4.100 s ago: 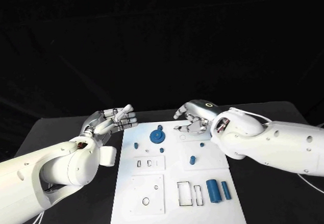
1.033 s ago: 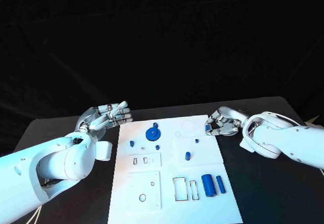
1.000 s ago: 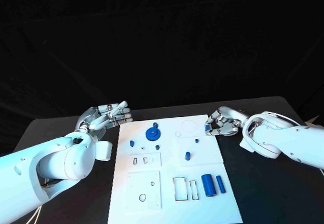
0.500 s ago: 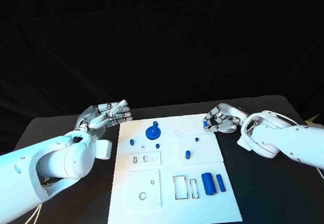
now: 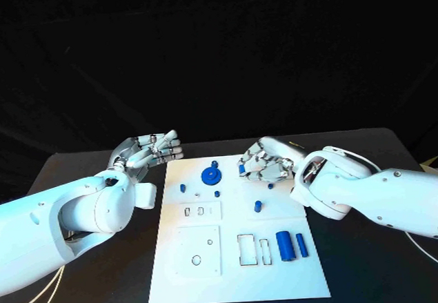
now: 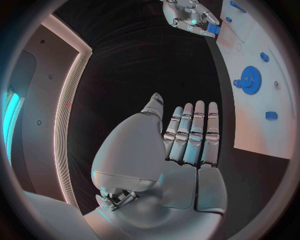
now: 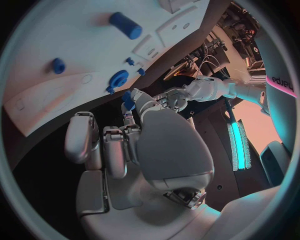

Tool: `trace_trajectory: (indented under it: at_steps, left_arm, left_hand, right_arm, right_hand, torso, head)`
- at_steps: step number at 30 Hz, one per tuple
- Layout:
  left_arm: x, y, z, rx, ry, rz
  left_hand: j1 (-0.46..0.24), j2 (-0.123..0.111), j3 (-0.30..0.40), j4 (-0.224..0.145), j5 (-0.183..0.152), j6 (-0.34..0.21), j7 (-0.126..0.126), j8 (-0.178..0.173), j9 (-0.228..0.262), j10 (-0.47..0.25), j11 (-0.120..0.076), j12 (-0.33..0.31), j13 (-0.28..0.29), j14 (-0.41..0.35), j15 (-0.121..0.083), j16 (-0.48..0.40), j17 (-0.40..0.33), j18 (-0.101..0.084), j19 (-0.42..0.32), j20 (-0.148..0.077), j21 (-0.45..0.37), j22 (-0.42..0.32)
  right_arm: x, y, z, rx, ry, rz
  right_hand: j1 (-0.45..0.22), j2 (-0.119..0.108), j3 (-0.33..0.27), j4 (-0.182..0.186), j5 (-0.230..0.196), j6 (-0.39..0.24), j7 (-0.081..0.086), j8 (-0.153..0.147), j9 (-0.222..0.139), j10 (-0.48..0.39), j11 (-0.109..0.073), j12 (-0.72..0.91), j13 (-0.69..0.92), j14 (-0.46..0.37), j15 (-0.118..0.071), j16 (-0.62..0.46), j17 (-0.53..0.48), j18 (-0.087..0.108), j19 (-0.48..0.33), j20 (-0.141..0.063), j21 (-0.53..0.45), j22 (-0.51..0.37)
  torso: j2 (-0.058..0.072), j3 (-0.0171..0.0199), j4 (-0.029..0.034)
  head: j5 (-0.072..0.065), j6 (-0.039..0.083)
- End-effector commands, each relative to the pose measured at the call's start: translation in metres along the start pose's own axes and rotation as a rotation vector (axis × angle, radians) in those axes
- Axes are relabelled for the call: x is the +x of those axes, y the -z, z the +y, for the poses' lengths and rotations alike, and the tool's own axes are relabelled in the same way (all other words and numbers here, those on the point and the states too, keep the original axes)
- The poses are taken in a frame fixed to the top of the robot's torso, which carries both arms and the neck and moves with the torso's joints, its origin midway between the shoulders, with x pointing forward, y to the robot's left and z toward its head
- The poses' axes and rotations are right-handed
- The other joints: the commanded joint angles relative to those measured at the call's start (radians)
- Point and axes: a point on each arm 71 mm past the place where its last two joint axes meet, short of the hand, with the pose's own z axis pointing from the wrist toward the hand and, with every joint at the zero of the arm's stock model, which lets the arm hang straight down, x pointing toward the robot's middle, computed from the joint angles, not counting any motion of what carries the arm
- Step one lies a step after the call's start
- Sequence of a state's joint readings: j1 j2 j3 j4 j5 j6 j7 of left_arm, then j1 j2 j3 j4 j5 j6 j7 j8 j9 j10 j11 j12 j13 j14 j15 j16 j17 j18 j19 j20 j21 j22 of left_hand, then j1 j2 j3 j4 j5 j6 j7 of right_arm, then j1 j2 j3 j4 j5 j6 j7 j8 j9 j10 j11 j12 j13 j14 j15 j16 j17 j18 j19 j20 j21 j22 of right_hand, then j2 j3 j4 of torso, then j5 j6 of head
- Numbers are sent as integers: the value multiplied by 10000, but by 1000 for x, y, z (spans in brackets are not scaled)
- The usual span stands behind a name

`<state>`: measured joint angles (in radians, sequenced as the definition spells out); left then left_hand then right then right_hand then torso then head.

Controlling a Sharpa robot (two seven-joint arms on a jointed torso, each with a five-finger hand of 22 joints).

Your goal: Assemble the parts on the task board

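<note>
small blue part (image 5: 243, 169) sat pinched in the fingertips (image 7: 128, 116) of the right hand (image 5: 262, 164), held over the far right area of the task board (image 5: 237, 275). in the head view it read as a short peg, long axis roughly upright, maybe tilted a little; which end pointed down i could not tell. right wrist view showed the same blue piece (image 7: 127, 100) sticking out past the fingertips toward the board. left hand (image 5: 147, 153) hovered off the board's far left corner, fingers straight and side by side, holding nothing. judgement: step in hand was carrying the peg to its seat, probably one of the small squarish slots in the plate nearer than the blue gear (image 5: 211, 175). to do it well: square the peg's axis to the board before lowering, line up over the hole first, then descend slowly and release only once it seats; avoid brushing the gear or the small blue studs (image 5: 217, 193) nearby. risk was a shallow pinch letting the peg rotate on contact. two blue cylinders (image 5: 292, 245) lay flat near the board's near right, long axes running near-to-far, not yet placed.
</note>
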<state>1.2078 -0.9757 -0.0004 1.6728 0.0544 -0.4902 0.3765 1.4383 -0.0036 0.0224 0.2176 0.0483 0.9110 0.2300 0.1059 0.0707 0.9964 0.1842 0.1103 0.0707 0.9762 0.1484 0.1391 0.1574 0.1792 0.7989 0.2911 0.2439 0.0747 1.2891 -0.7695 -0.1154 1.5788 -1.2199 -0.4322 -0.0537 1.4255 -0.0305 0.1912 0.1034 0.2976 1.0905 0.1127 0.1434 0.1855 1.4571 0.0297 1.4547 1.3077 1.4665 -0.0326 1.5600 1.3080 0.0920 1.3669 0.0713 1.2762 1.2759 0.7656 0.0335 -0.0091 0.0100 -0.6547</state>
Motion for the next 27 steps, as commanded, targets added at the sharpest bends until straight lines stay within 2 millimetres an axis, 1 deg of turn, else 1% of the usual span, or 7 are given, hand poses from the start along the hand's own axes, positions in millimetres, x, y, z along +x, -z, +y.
trace_trajectory:
  at_steps: [1, 6, 9, 13, 19, 23, 27]
  left_arm:
    - [5, -1, 0, 40, 109, 266]
    - [8, -2, 1, 13, 125, 312]
    - [8, -3, 1, -9, 130, 328]
    - [8, -3, 1, -42, 114, 291]
    - [9, -2, 1, -50, 116, 297]
    - [9, -2, 1, -50, 125, 321]
    - [9, -2, 1, -50, 132, 339]
  left_hand:
    - [90, -2, 8, -64, 4, 79, -18, -36, 5, 8, -11, -63, -8, 88, 13, -51, 15, -52, -60, -17, -45, -16]
    - [91, 1, 8, -64, 4, 80, -19, -36, 5, 10, -11, -63, -8, 91, 12, -51, 16, -52, -60, -17, -46, -16]
    - [91, 1, 8, -64, 4, 80, -19, -36, 5, 10, -11, -63, -8, 91, 12, -51, 16, -52, -60, -17, -46, -16]
    - [91, 3, 9, -65, 3, 81, -19, -36, 5, 11, -12, -63, -8, 93, 11, -51, 17, -52, -60, -17, -46, -16]
    - [92, 7, 9, -65, 3, 83, -21, -37, 5, 14, -13, -63, -8, 98, 10, -51, 18, -52, -60, -17, -46, -16]
    - [92, 7, 9, -65, 3, 84, -21, -37, 5, 15, -13, -63, -7, 99, 10, -51, 19, -52, -60, -17, -46, -16]
    - [95, 13, 11, -67, 4, 88, -27, -37, 6, 21, -16, -62, -7, 104, 8, -51, 21, -52, -61, -17, -47, -16]
  right_arm:
    - [13, -6, 17, -14, 978, 220]
    - [36, -14, 37, -337, 1379, 549]
    - [48, -17, 43, -395, 1576, 667]
    - [65, -20, 49, -453, 1767, 882]
    - [81, -22, 55, -535, 1922, 1218]
    - [89, -23, 59, -589, 2081, 1350]
    - [93, -24, 61, -617, 2177, 1426]
  right_hand:
    - [-122, -27, 62, 37, -5, 21, -65, 136, 166, 7, -21, 39, 1136, 1010, -54, 47, 2486, -143, 97, 4, 46, 23]
    - [-276, -108, 44, 95, -47, -1, -58, 138, 173, 6, -11, 36, 1136, 1007, -45, 43, 2476, -140, 92, 9, 33, 22]
    - [-326, -167, 35, 100, -78, -10, -58, 141, 177, 7, -10, 37, 1138, 1005, -43, 38, 2465, -135, 81, 11, 14, 10]
    - [-386, -227, 22, 112, -112, -14, -56, 145, 181, 10, -8, 39, 1143, 1005, -41, 39, 2466, -134, 80, 13, 9, 13]
    - [-421, -255, 16, 121, -135, -23, -52, 144, 182, 4, -6, 33, 1136, 1003, -39, 35, 2457, -132, 76, 15, 1, 10]
    - [-431, -268, 14, 122, -144, -31, -50, 140, 181, 2, -4, 31, 1134, 1003, -39, 36, 2459, -132, 76, 15, 1, 12]
    - [-431, -268, 14, 122, -144, -31, -50, 140, 181, 2, -4, 31, 1134, 1003, -39, 36, 2459, -132, 76, 15, 1, 12]
  torso:
    - [1, -14, 26]
    - [3, -5, -16]
    - [8, -5, -8]
    - [10, 9, -2]
    - [34, 7, -10]
    - [21, 11, -26]
    - [16, 4, -7]
  head:
    - [36, -26]
    - [178, -59]
    - [228, -64]
    - [294, -150]
    - [362, -171]
    - [395, -248]
    - [415, -281]
